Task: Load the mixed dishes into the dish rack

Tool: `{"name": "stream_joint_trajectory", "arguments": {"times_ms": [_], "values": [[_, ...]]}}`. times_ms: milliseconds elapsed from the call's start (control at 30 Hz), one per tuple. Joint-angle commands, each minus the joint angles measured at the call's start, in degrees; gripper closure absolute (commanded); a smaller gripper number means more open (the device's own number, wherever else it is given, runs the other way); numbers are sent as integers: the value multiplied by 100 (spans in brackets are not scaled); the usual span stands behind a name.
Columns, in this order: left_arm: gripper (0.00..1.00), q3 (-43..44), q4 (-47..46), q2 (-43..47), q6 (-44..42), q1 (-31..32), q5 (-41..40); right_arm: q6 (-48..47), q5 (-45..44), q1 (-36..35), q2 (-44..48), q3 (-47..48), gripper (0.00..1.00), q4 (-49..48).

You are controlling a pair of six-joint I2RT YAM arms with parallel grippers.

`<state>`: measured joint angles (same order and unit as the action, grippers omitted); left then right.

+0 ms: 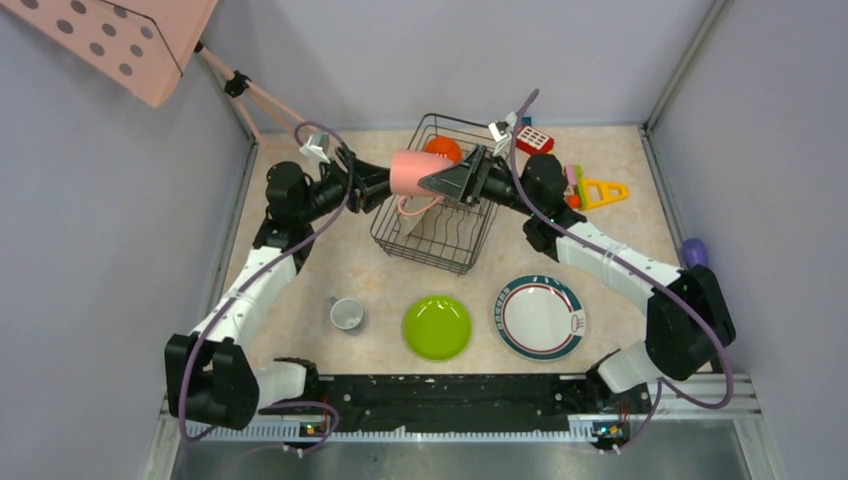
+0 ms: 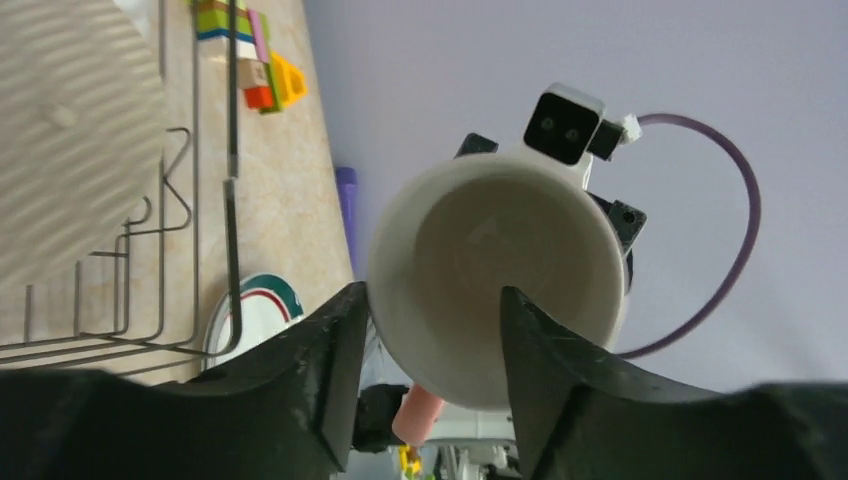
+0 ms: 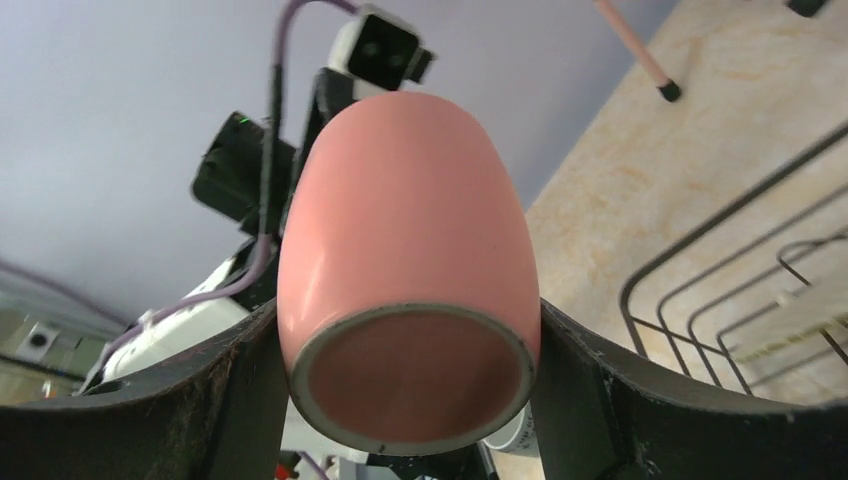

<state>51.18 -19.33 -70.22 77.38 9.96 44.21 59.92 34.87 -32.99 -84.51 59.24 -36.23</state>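
Top view: a pink cup (image 1: pixel 410 172) lies on its side in the air above the dish rack (image 1: pixel 425 258), between the left hand (image 1: pixel 387 183) and the right hand (image 1: pixel 428 182).

Left wrist view: the left hand (image 2: pixel 432 295) is spread. One finger sits outside the rim of the pink cup (image 2: pixel 470 240) and the other crosses its mouth.

Right wrist view: the right hand (image 3: pixel 408 320) pinches the pink cup (image 3: pixel 400 230) near its base, with the dish rack (image 3: pixel 700 290) beside it.

a lab test cell: plain grey walls (image 1: pixel 100 200) box in a beige tabletop (image 1: pixel 340 275).
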Motion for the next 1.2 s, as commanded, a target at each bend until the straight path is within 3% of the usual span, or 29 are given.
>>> {"name": "stream_joint_trajectory", "arguments": {"times_ms": [0,67,133,300,400,500,667,967,1167], "values": [[36,352,865,372,-1119,-118,-626,-729,-1225,-32,571,395,100,1273],[25,263,987,425,-1290,-153,-778,-1198,-1779,-32,659,654,100,2212],[22,247,1233,423,-1616,-190,-957,-1591,-2385,-32,656,1021,100,3126],[19,445,2076,361,-3432,-196,-1467,-1901,-3877,-40,413,1946,100,4830],[19,623,2794,303,-4373,-183,-2308,-1686,-4786,-58,-163,2730,100,5951],[16,700,3253,117,-4763,-146,-3104,-1689,-4994,-58,-865,3667,100,6791],[7,489,2957,-225,-4862,92,-3726,-1776,-5201,-61,-1770,4783,100,7267],[19,596,2509,-1173,-4999,237,-3605,-2093,-5812,-124,-3409,6845,100,8108],[33,848,2808,-1590,-5075,235,-3521,-2015,-5502,-212,-4099,7310,100,8074]]}}
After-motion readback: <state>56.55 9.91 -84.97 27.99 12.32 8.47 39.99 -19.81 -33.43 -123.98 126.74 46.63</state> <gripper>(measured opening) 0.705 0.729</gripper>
